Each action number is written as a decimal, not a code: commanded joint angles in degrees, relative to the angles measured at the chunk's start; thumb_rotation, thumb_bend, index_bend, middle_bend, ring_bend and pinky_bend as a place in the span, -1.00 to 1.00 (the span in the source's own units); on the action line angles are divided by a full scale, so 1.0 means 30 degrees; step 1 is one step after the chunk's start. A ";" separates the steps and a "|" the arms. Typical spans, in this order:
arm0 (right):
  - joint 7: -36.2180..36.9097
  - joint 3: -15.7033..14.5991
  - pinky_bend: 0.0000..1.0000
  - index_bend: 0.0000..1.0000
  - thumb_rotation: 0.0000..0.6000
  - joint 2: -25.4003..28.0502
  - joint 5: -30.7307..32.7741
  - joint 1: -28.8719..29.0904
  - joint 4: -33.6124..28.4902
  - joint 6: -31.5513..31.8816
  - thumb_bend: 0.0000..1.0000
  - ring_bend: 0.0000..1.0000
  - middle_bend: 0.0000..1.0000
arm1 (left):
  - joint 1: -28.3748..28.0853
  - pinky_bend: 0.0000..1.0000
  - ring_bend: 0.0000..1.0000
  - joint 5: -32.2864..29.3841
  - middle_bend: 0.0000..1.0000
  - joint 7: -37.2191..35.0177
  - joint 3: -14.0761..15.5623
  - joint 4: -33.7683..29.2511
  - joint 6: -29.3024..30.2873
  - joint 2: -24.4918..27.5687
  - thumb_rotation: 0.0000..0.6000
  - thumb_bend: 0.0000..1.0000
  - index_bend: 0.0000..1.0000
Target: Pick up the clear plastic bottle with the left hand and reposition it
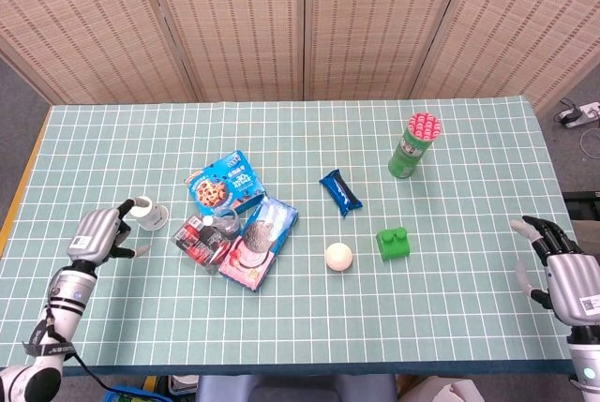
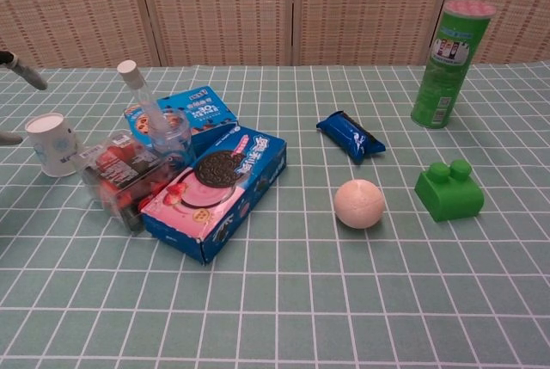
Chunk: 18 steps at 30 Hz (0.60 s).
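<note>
The clear plastic bottle [image 1: 221, 224] [image 2: 159, 124] with a white cap stands tilted among the snack packs, leaning between a clear box of red items [image 1: 200, 240] [image 2: 122, 175] and the pink-and-blue cookie box [image 1: 258, 241] [image 2: 216, 190]. My left hand [image 1: 98, 230] hovers left of the white paper cup [image 1: 145, 212] [image 2: 50, 143], fingers apart and empty; in the chest view only its fingertips [image 2: 21, 70] show at the left edge. My right hand [image 1: 561, 269] hangs open past the table's right front corner, holding nothing.
A blue cookie box [image 1: 225, 184] [image 2: 182, 116] lies behind the bottle. A dark blue wrapper [image 1: 340, 191] [image 2: 350, 136], a cream ball [image 1: 338, 256] [image 2: 359, 203], a green block [image 1: 395, 242] [image 2: 449, 189] and a green can [image 1: 412, 147] [image 2: 450, 52] stand to the right on the checked cloth [image 1: 281, 327].
</note>
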 commanded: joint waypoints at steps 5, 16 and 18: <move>0.0148 0.0031 -0.30 -0.57 1.00 0.0033 0.0066 0.0024 0.0032 -0.0067 -0.06 -0.75 -0.66 | -0.0758 1.00 1.00 -0.0569 1.00 -0.1213 -0.0662 -0.0335 -0.0281 -0.0951 1.00 -0.83 -0.31; 0.0360 -0.0014 -0.30 -0.57 1.00 0.0124 -0.0084 -0.0011 -0.0001 0.0004 -0.06 -0.75 -0.66 | -0.2004 1.00 1.00 -0.1729 1.00 -0.1735 -0.1142 -0.1367 -0.1344 -0.1299 1.00 -0.83 -0.23; 0.0448 -0.0024 -0.30 -0.57 1.00 0.0158 -0.0114 -0.0013 0.0006 0.0007 -0.06 -0.75 -0.66 | -0.2261 1.00 1.00 -0.2046 1.00 -0.1818 -0.1195 -0.1382 -0.1589 -0.1437 1.00 -0.83 -0.23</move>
